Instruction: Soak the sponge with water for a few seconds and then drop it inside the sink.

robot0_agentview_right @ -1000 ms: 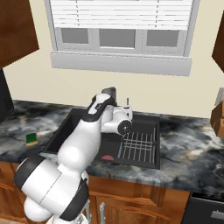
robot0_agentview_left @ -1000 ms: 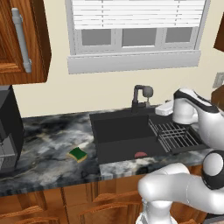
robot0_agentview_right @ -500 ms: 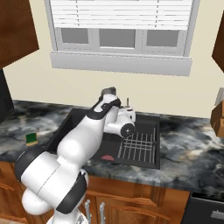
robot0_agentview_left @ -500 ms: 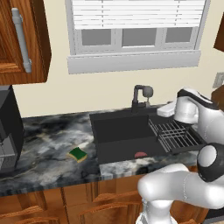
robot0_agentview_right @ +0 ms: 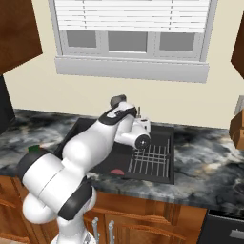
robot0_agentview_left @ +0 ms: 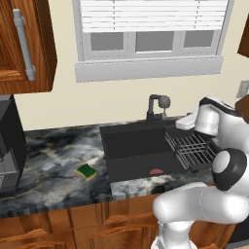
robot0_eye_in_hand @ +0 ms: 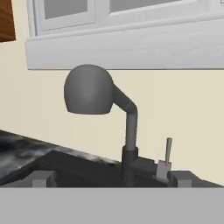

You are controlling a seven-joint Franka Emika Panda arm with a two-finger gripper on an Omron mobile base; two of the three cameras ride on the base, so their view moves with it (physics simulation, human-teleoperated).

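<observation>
Sponge duty has not begun, and the last second changes little. The arm (robot0_agentview_left: 214,194) has only rearranged itself over the right side of the basin. The elbow has risen a bit, and the hand has crept slightly to the right, away from the tap. Nothing else has moved.

For the task, I read this as lining up on the tap to start the water before I fetch anything. That is my judgement only. No stream runs yet.

The counter (robot0_agentview_left: 48,155) carries everything. Set into it is the sink (robot0_agentview_left: 136,146), dark and dry-looking, with the wire dish rack (robot0_agentview_left: 192,148) in its right part and the red drain mark (robot0_agentview_left: 156,171) near the front wall.

The faucet (robot0_agentview_left: 158,104) stands at the back rim. In the hand view its rounded head faces me, and its small upright lever (robot0_eye_in_hand: 168,151) sits just right of the stem.

The gripper (robot0_eye_in_hand: 111,179) has its fingertips (robot0_eye_in_hand: 42,177) spread as wide as they go, with nothing held between them.

The sponge (robot0_agentview_left: 86,171) lies flat on the counter, left of the basin and well apart from the hand. It sits green face up, with a yellow edge showing along the near side. Its long axis runs skewed to the counter's front edge, one end angled toward the basin's near left corner. I will have to turn the wrist to match.
</observation>
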